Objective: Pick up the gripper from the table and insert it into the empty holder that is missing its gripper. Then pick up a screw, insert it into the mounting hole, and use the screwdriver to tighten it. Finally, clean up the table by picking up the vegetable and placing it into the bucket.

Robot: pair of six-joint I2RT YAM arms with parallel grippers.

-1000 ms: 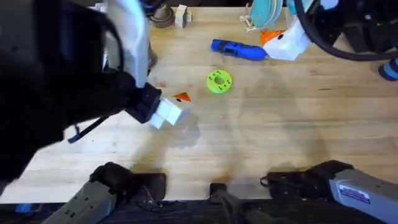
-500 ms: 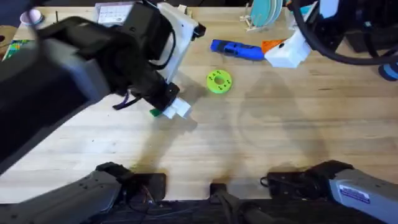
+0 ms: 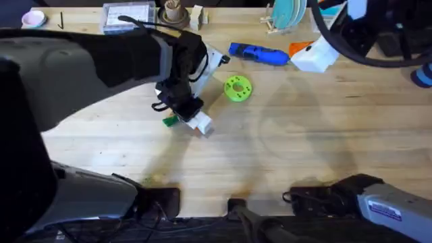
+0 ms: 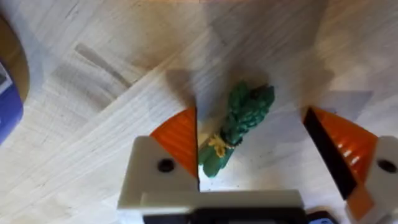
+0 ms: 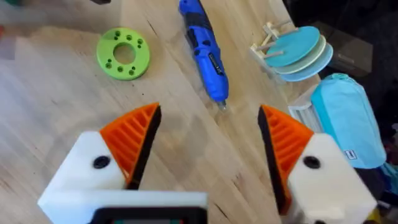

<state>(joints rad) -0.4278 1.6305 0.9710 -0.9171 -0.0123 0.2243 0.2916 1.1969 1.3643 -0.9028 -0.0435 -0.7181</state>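
The left claw (image 4: 249,155) is spread wide, and the one green vegetable (image 4: 239,127) lies on the wooden surface (image 4: 93,124) between its two orange fingers (image 4: 177,138). The vegetable lies flat. Its long side runs slanted, with the leafy end pointing away from the claw and the stem end right beside one finger; I cannot tell if they touch. From above, the left claw (image 3: 192,120) sits low over the surface, left of the middle, with a bit of green poking out beside it.

The right claw (image 5: 208,143) is spread open too and holds nothing. It hangs above the surface near the far right. One blue screwdriver (image 5: 204,51) lies flat past it, its thin metal tip pointing toward the claw. One round lime-green disc (image 3: 237,88) with holes lies near the screwdriver (image 3: 258,54).
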